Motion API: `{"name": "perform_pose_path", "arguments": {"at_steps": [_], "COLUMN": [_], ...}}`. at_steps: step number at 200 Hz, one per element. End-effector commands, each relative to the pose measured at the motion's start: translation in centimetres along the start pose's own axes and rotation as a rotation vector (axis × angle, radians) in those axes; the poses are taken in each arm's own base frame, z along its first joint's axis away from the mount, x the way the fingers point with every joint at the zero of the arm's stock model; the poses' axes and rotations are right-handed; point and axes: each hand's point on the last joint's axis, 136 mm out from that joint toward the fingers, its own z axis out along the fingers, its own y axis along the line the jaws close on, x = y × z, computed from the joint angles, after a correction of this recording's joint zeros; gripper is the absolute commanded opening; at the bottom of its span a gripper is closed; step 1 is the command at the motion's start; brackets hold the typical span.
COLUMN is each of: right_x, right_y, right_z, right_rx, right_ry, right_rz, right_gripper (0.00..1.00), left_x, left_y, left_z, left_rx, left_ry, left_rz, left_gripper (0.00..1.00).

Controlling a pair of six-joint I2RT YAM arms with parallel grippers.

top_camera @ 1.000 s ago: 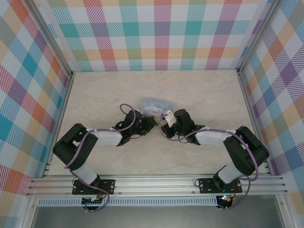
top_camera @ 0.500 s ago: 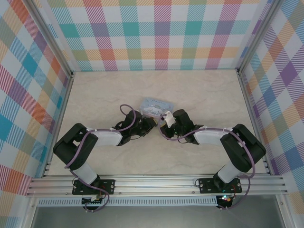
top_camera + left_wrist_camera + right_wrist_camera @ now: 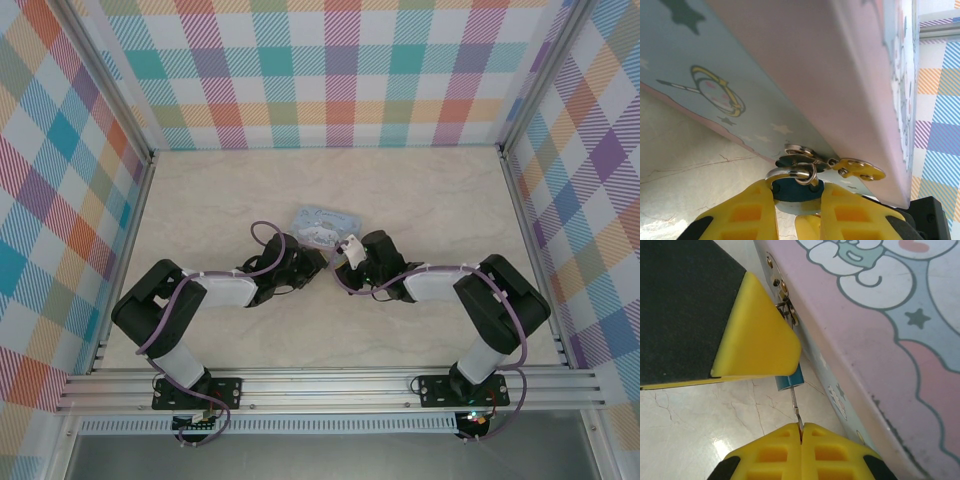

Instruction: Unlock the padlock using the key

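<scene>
Lower centre: my left gripper (image 3: 799, 194) clamped the padlock (image 3: 790, 187), hooked on the tin (image 3: 805, 75). My right gripper (image 3: 801, 432) pinched the key (image 3: 796, 407), tip at the padlock.

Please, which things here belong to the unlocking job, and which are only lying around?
Part of the job:
- padlock, held between the fingers of the left gripper
- key, pinched in the right gripper, its tip at the padlock

Just there:
- cartoon tin, with the padlock at its clasp
- table
- plaid walls
</scene>
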Motion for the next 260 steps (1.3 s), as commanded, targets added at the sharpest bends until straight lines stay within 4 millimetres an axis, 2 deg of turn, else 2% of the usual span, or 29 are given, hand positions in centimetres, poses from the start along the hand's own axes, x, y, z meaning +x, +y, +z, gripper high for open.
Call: {"name": "perform_pose_path", "arguments": {"at_steps": [1,46,86,108,150,211,260], "right_x": [-4.6,-4.7,-2.9,-2.5,-3.5,-3.8,-4.8], "right_y": [2.4,2.5,2.3,2.2,2.5,2.0,1.6], "right_z": [-1.0,-1.5,-1.2,-1.2,-1.1,-1.0,-1.4], "right_rx": [-0.106,-0.102,-0.100,-0.093,-0.115,-0.112,-0.112], "right_ry": [-0.142,-0.132,-0.100,-0.092,-0.110,-0.166,-0.190], "right_rz": [-0.031,-0.031,0.018,0.028,0.041,0.012,-0.026], "right_gripper": [0.03,0.03,0.02,0.02,0.02,0.02,0.02], "left_x": [1.3,1.4,1.1,1.0,1.2,1.5,2.2], "left_y": [-2.1,-0.5,-1.1,-1.3,-1.6,-4.8,-4.4], "left_z": [0.3,0.9,1.1,1.1,0.9,-0.5,-0.8], "left_rx": [0.058,0.026,0.043,0.046,0.067,0.153,0.131], "left_ry": [0.063,0.055,0.046,0.044,0.055,0.090,0.126], "left_rz": [0.038,0.031,0.027,0.029,0.007,-0.018,-0.006], "left_gripper": [0.09,0.09,0.09,0.09,0.09,0.09,0.09]}}
